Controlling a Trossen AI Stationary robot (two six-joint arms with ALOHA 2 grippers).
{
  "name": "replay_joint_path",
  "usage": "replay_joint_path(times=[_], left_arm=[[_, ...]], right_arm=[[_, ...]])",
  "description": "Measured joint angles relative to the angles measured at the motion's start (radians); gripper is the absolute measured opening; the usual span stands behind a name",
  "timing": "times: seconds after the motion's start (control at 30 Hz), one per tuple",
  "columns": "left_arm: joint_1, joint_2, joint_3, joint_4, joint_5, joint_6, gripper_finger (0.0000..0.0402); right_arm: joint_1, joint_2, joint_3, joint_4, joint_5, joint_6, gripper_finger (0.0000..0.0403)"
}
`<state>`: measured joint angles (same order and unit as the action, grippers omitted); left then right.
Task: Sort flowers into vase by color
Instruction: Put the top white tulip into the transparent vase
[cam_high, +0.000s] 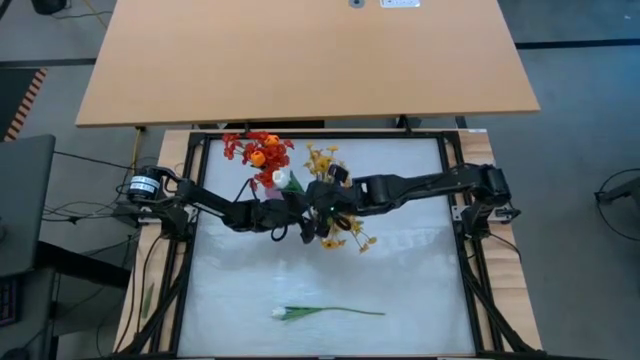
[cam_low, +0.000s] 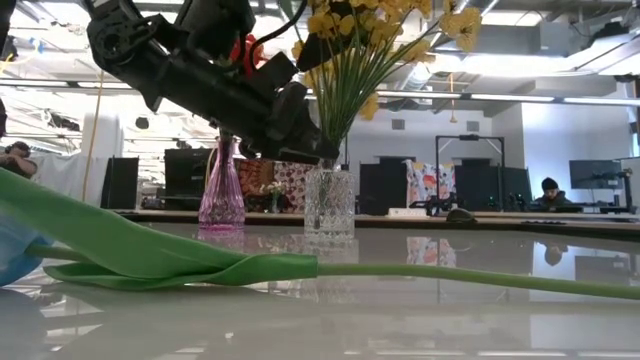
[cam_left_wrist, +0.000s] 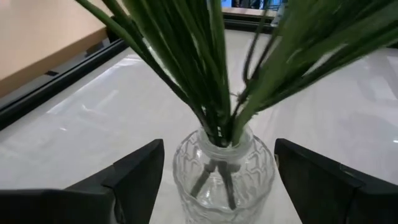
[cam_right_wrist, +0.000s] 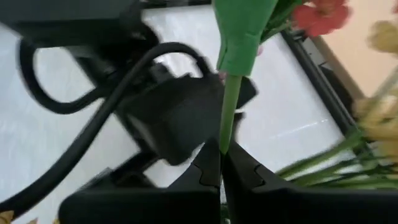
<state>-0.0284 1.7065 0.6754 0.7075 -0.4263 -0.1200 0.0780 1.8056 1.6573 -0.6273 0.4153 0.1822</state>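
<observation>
Green stem (cam_right_wrist: 228, 112), pinched between the fingers of the right pincer (cam_right_wrist: 221, 163), is what everything hangs on just now: the fingers are shut tight on it a little below the leaf, and the leaf and what I take for the white tulip (cam_high: 281, 178) sit above, over the middle of the surface (cam_high: 400, 270). Just below is the clear glass vase (cam_left_wrist: 221, 171), already stuffed with the stems of the yellow blossoms (cam_high: 322, 160). The left pincer (cam_left_wrist: 217, 180) has its fingers wide apart on either side of that vase, not touching it as far as I can see. A pink vase (cam_low: 221, 190) with the red and orange flowers (cam_high: 257, 149) stands just beside, toward the far edge.

My worry is the crowding. Both arms meet over one small spot, and a nudge from either could tip the clear vase or knock the pink one. The thin stem could also snag on the yellow bunch and bend rather than slide in. Another white tulip (cam_high: 325, 312) lies well apart near the front, waiting.
</observation>
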Motion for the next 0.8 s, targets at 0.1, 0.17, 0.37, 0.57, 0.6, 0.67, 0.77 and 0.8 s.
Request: replay_joint_path(times=[0.1, 0.17, 0.37, 0.57, 0.6, 0.67, 0.77, 0.8], left_arm=[[0.0, 0.0, 0.0, -0.005, 0.0, 0.001, 0.0293], [0.0, 0.0, 0.0, -0.012, 0.001, 0.0, 0.0293], [0.0, 0.0, 0.0, -0.029, 0.003, -0.023, 0.0293], [-0.011, -0.035, 0.0, -0.121, -0.006, -0.023, 0.0293], [-0.014, -0.043, 0.0, -0.136, -0.006, -0.022, 0.0293], [-0.018, -0.059, 0.0, -0.164, -0.005, -0.021, 0.0293], [-0.024, -0.089, 0.0, -0.207, -0.005, -0.021, 0.0293], [-0.025, -0.102, 0.0, -0.224, -0.005, -0.021, 0.0293]], right_arm=[[0.002, 0.017, 0.0, 0.0, -0.004, 0.008, 0.0026], [0.001, 0.017, 0.0, -0.01, -0.025, 0.031, 0.0026], [-0.008, 0.01, 0.0, -0.035, -0.028, 0.088, 0.0041], [-0.014, 0.007, 0.0, -0.117, -0.027, 0.106, 0.0088], [-0.014, 0.003, 0.0, -0.119, -0.027, 0.109, 0.0098], [-0.014, -0.006, 0.0, -0.123, -0.03, 0.109, 0.0121], [-0.015, -0.03, 0.001, -0.128, -0.081, 0.109, 0.0161], [-0.015, -0.037, 0.007, -0.14, -0.104, 0.109, 0.0175]])
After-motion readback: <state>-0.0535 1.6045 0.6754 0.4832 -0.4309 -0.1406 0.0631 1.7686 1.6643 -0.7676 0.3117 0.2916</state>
